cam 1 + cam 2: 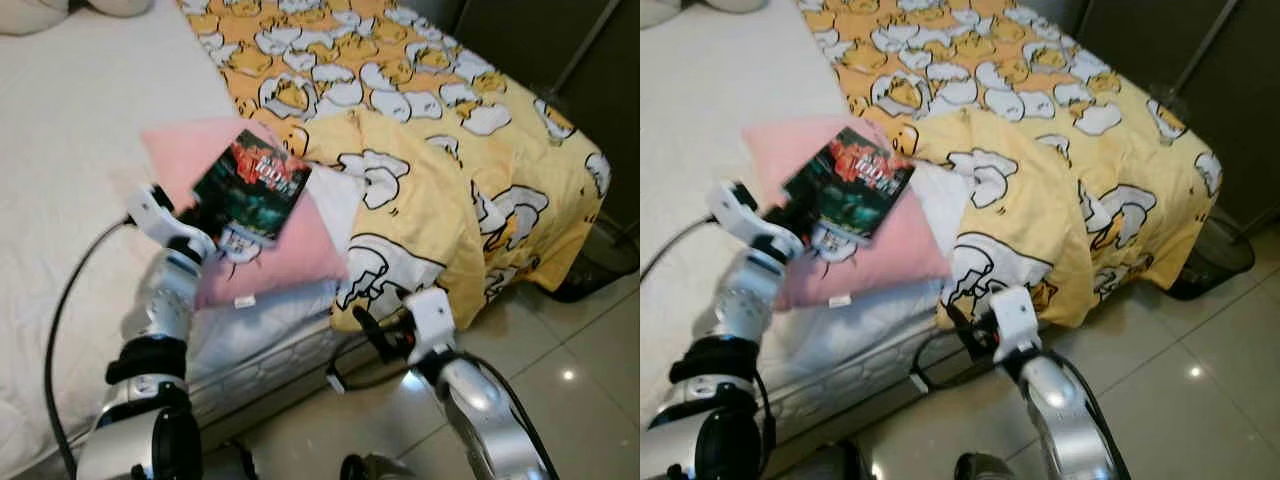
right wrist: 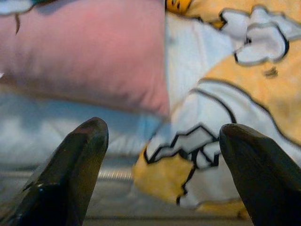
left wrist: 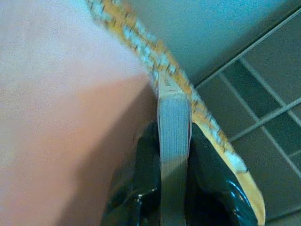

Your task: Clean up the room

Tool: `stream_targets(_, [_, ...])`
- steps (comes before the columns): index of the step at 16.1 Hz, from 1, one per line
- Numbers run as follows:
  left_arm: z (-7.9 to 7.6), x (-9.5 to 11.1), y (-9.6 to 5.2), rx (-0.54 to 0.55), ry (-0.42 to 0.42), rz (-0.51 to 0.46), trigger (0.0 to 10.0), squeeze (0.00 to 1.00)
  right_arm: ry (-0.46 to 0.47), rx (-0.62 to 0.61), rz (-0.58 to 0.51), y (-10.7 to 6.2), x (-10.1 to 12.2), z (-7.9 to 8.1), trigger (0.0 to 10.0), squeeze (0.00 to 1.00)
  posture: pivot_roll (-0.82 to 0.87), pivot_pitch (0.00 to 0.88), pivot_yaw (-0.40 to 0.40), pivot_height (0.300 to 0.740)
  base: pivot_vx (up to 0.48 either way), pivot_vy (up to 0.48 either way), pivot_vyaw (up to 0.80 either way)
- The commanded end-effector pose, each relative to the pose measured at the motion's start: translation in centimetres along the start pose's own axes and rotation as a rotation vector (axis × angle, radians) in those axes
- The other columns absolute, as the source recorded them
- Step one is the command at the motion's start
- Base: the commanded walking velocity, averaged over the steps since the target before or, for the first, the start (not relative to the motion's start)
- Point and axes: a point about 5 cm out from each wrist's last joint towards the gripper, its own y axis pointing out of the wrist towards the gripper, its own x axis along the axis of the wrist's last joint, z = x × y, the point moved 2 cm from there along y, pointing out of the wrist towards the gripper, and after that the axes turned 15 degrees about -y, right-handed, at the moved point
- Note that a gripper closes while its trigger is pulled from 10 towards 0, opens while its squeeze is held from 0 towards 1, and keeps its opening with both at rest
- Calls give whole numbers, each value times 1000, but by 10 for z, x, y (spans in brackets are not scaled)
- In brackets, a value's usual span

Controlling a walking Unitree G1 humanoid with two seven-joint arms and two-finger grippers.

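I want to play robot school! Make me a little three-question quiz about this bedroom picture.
1. True or false: the left claw is shut on a book.
2. What does the book hang over?
A. the floor
B. the pink pillow
C. a desk
3. Fill in: the right claw is ____, empty, low beside the bed, in front of the yellow blanket.

Key
1. True. The left wrist view shows both black fingers pressed on the book's covers.
2. B. The book is held just above the pillow on the white mattress.
3. Open. Its two fingers stand well apart with nothing between them.
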Motion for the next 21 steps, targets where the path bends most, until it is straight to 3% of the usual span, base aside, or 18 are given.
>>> stream_targets(1, [-21,20,8,-70,25,-65,0,0,-5,-16,-13,4,2,-6,10000,0,-60,0,-83,740,0,0,0])
stream_targets(4, [-26,37,10,-60,52,-121,0,0,-18,17,-35,18,7,-3,10000,0,-29,0,-92,740,0,0,0])
stream_targets(5, [-20,40,8,-24,53,-139,0,0,-18,18,-37,20,7,-3,10000,0,-24,0,-94,740,0,0,0])
stream_targets(6, [-2,61,2,78,40,-238,0,0,-19,18,-42,23,8,-3,10000,0,-15,0,-96,740,0,0,0])
stream_targets(7, [4,67,-1,103,50,-258,0,0,-19,21,-44,23,8,-2,10000,0,-14,0,-95,740,0,0,0])
stream_targets(9, [10,77,-3,110,125,-240,0,0,-17,29,-49,23,8,0,10000,0,-14,0,-95,740,0,0,0])
stream_targets(11, [26,93,-9,143,234,-190,0,0,-7,36,-60,23,10,1,10000,0,-22,0,-87,740,0,0,0])
stream_targets(14, [33,96,-14,204,355,-205,0,0,-7,11,-102,26,18,-5,10000,0,-31,0,-77,740,0,0,0])
stream_targets(21, [34,90,-11,256,365,-246,0,0,-23,24,-123,30,22,-4,10000,0,-13,0,-81,740,0,480,0])
